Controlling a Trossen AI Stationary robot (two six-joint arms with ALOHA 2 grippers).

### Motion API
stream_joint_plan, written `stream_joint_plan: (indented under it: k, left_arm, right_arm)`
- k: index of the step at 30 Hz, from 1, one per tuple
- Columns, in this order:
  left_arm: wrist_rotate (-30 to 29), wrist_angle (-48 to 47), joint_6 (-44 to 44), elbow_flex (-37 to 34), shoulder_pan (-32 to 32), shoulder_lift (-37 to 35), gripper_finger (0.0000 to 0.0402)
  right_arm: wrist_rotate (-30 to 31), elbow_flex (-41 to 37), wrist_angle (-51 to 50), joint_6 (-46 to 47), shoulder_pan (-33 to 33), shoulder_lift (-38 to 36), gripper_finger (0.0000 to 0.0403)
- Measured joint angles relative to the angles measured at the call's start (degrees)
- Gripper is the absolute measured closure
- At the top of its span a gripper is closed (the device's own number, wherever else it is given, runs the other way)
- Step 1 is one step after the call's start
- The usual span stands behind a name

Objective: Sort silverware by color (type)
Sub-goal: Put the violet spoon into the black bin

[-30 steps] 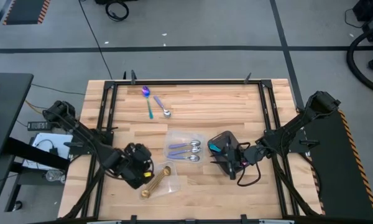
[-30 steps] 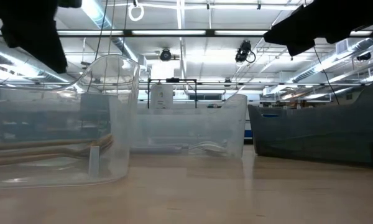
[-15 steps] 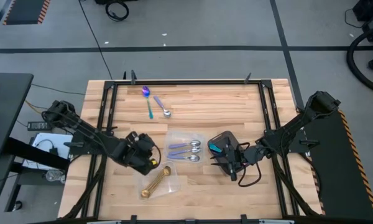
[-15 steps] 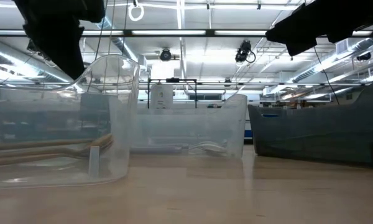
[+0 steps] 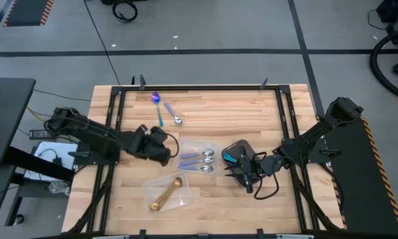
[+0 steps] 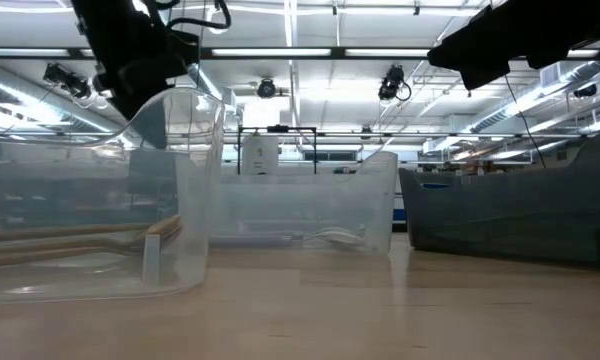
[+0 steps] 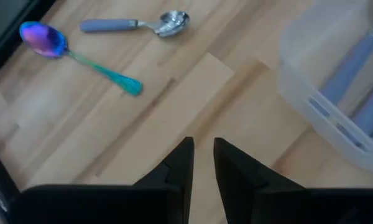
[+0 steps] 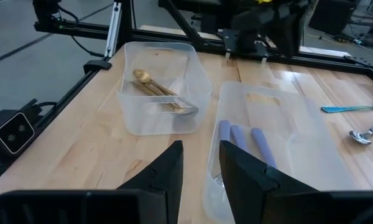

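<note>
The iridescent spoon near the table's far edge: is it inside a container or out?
Out. The iridescent spoon lies on bare wood beside a silver spoon, apart from the clear container.

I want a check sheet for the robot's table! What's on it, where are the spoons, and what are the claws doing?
Surface: wooden table in a black frame.
Job's things: iridescent spoon and silver spoon lie loose near the far edge; gold silverware sits in one clear container; lilac-handled spoons sit in another clear container.
Clutter: dark tray under the right arm.
Grippers: left gripper hangs empty over bare wood, fingers a narrow gap apart, pointed toward the loose spoons; right gripper waits empty, fingers apart, by the tray.
Cables: black cable looped at the right arm.
Surroundings: grey floor with taped lines; no people seen.
</note>
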Motion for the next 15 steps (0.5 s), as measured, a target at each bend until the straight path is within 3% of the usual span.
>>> stream_joint_plan:
  k: [10,15]
  left_arm:
    - [0.4,13.5,9.6,-9.9,10.6,-0.4,0.0371]
    - [3.7,24.3,14.8,-14.0,17.8,-0.4,0.0376]
  right_arm:
    - [0.0,0.0,0.2,-0.4,0.0,0.0,0.0289]
    - [0.0,0.0,0.1,-0.5,0.0,0.0,0.0289]
